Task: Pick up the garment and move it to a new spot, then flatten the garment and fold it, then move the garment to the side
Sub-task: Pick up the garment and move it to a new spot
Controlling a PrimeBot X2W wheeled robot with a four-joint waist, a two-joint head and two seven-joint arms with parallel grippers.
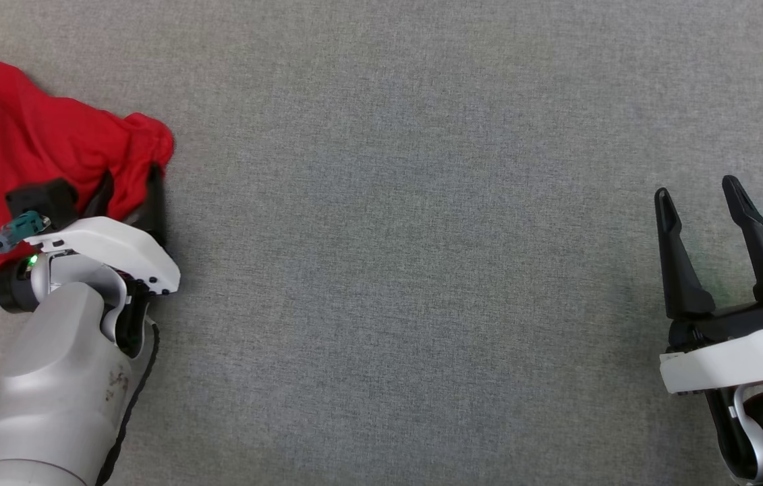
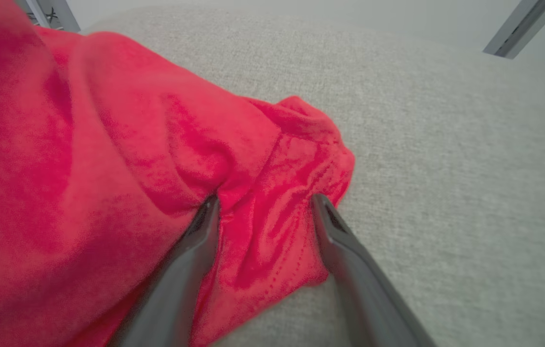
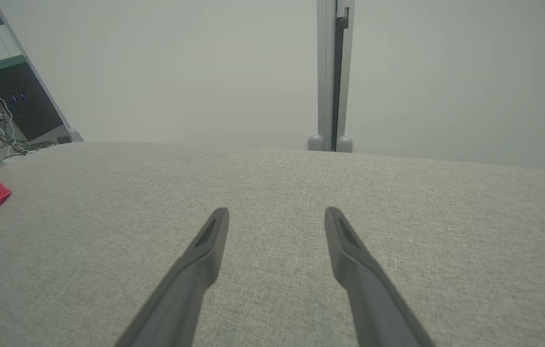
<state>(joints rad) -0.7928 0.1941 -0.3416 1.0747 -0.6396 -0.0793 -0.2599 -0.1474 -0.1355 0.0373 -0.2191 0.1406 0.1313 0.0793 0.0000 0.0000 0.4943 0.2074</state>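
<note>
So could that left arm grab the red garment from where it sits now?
Probably yes. Its jaws stand open with a bunched fold of the red garment between them, on the grey fabric surface. Nothing lies in the way; closing should catch it.

Even diffuse light, faint shadows; left wrist view soft, edges bowed.

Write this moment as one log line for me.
stage: pick-up | left claw: open, straddling corner of red garment | right claw: open, empty, above grey surface
</note>
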